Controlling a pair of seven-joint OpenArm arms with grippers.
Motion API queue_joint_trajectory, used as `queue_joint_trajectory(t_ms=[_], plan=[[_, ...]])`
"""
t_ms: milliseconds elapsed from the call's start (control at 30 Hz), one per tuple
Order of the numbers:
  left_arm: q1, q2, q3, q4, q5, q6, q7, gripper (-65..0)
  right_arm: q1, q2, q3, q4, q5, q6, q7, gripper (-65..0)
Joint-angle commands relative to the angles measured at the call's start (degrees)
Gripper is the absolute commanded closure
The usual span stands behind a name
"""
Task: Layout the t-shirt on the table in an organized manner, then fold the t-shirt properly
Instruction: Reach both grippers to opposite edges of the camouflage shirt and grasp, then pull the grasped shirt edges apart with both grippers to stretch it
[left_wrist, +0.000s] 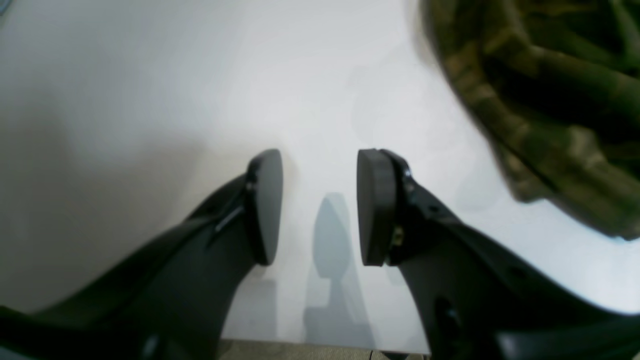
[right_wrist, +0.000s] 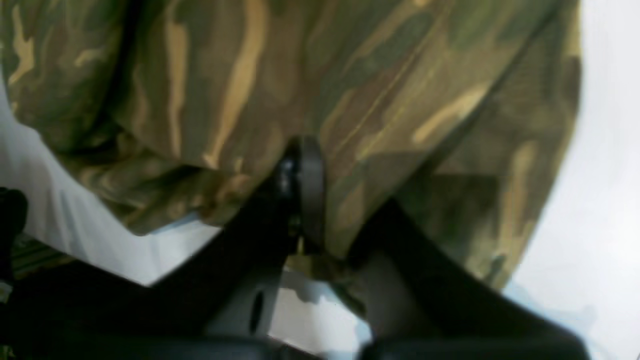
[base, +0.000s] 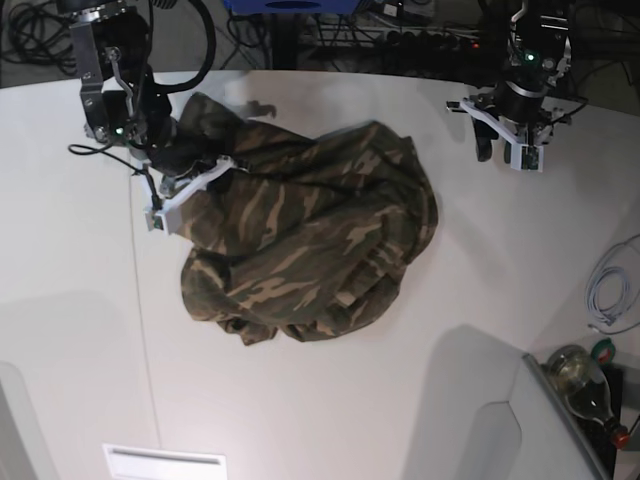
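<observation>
Pinching crumpled olive-brown camouflage cloth t-shirt (base: 300, 245) with right pincer (right_wrist: 320, 200) to spread it | left pincer (left_wrist: 320, 205) gaping, empty, beside shirt over white tabletop (base: 300, 400)

Green bottle (base: 579, 380) lower right corner; white cable (base: 610, 290) just above it; dark cables (base: 40, 35) (tangled) top left.

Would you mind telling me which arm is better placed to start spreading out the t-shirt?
The right: its gripper is shut on the t-shirt, while the left gripper hangs open over bare table beside it.
</observation>
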Motion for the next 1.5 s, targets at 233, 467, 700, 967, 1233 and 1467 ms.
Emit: queue_joint_trajectory(t_ms=[233, 467, 700, 967, 1233, 1467], plan=[[-1.65, -0.19, 0.39, -0.39, 0.16, 0.19, -1.2, -23.0, -7.67, 0.26, 6.71, 20.61, 0.73, 0.05, -8.14, -0.6], [-8.16, -0.28, 6.98, -0.3, 0.16, 0.19, -0.94, -23.0, -10.92, 0.52, 9.96, 25.1, 0.73, 0.23, -9.19, -0.6], [-16.86, 0.16, 13.75, -0.74, -4.5, 0.19, -0.67, -29.3, -10.92, 0.7, 9.78, 24.74, 0.47, 0.23, -9.19, -0.6], [-30.93, 2.01, 16.65, -9.0, -15.32, 0.19, 2.4, -40.2, -11.1, 0.7, 9.52, 24.74, 0.29, 0.4, -9.19, -0.6], [-47.72, 7.64, 27.99, -29.48, -15.67, 0.19, 2.49, -40.2, -11.01, 0.7, 9.52, 24.66, 0.29, 0.4, -9.19, -0.6], [-56.16, 12.38, 29.66, -51.81, -15.23, 0.19, -0.5, -16.9, -10.92, 0.87, 10.05, 24.04, 0.29, 0.4, -9.11, -0.6]])
